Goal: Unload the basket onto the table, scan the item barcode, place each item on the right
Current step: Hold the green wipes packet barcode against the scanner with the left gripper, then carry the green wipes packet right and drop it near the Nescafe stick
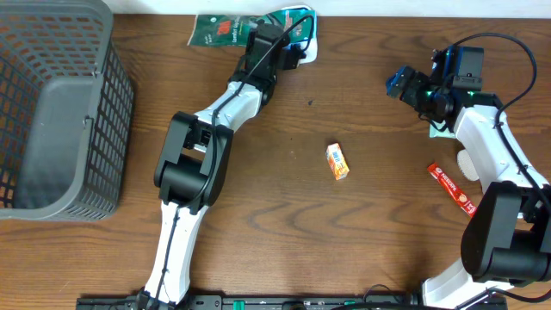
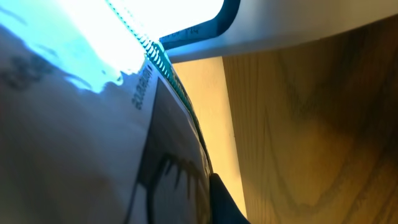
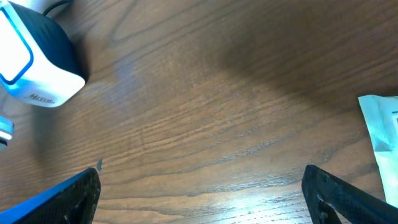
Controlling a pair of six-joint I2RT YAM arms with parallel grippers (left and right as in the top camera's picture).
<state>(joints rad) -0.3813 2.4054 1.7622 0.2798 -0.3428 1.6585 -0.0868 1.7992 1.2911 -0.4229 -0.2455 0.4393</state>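
Basket (image 1: 112,146) left, box (image 1: 337,161) centre, green packet (image 1: 215,31) top

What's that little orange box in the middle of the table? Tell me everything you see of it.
The little orange box is a small rectangular carton, apparently cardboard, orange with a white patch and print too small to read. It lies flat and slightly askew on the wooden table, apart from everything else; only the table touches it.

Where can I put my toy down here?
Bare wood lies between the basket and the left arm, and in front of the small orange box. The back edge is crowded: green packet, left gripper, white device. Right side: a red bar.
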